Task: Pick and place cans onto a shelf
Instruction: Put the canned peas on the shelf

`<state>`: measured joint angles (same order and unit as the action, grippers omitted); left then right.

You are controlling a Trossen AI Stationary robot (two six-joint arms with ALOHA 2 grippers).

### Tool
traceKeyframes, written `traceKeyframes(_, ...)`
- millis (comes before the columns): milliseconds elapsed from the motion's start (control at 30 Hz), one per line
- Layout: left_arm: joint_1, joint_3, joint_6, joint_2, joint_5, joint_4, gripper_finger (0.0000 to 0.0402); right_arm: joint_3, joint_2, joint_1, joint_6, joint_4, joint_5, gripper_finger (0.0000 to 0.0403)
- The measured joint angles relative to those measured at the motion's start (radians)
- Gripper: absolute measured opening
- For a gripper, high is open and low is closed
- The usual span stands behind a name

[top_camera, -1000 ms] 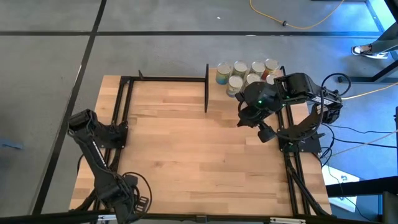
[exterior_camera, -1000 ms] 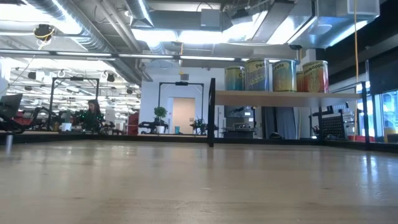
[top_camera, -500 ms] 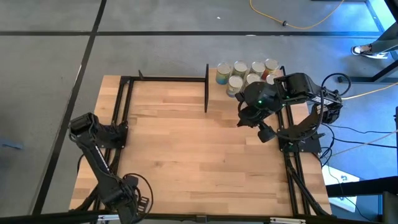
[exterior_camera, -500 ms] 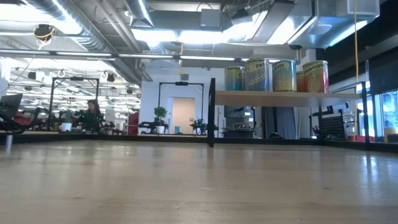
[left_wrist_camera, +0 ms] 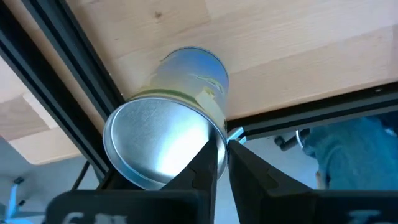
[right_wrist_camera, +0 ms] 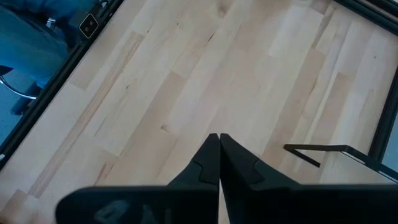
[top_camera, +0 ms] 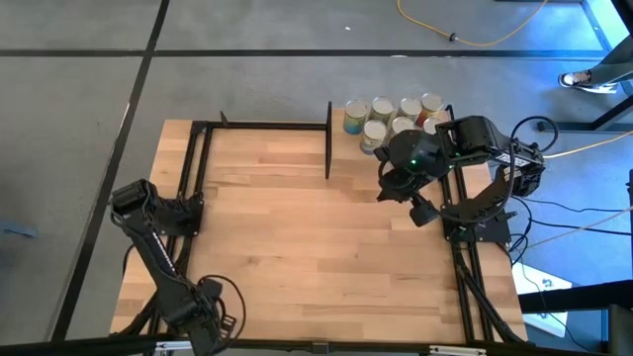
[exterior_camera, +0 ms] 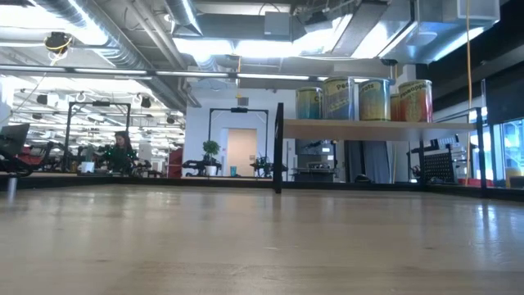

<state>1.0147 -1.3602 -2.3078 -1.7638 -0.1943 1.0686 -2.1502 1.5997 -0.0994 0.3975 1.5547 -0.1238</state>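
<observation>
Cans grouped on shelf, labels mostly unreadable, one begins "Pe", left gripper clamped on a can's rim at table's left edge, arm slightly shifted, right gripper closed, empty.

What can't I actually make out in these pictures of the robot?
High view: the left arm hides the can seen by its wrist camera.
High view: the right arm covers part of the shelf, so the cans there cannot be counted.
Low view: front cans hide rear ones.
</observation>
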Motion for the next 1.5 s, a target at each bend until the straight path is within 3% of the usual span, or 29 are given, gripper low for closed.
traceKeyframes(133,-0.001,0.000,0.063,-0.001,-0.017,0.009,0.0005,0.000,0.000,0.000,0.000,0.000,0.000,0.0005)
traceKeyframes(400,-0.035,0.003,0.291,-0.003,-0.080,0.031,0.0001,0.000,0.000,0.000,0.000,0.000,0.000,0.0005)
traceKeyframes(533,-0.091,0.006,0.470,-0.004,-0.133,0.054,0.0001,0.000,0.000,0.000,0.000,0.000,0.000,0.0005)
traceKeyframes(733,-0.201,0.005,0.825,-0.003,-0.117,0.054,0.0000,0.000,0.000,0.000,0.001,0.000,0.000,0.0005)
traceKeyframes(900,-0.315,-0.001,1.148,-0.001,-0.073,0.064,0.0000,0.000,0.000,0.000,0.002,0.000,0.000,0.0005)
traceKeyframes(1100,-0.454,-0.109,1.500,-0.005,0.075,0.163,0.0000,0.000,0.000,0.000,0.004,0.013,0.000,0.0005)
traceKeyframes(1267,-0.558,-0.212,1.723,-0.003,0.112,0.205,0.0000,0.000,0.000,0.000,0.004,0.016,0.000,0.0005)
traceKeyframes(1500,-0.692,-0.250,1.963,-0.003,0.194,0.173,0.0000,0.000,0.000,0.000,0.005,0.016,0.000,0.0005)
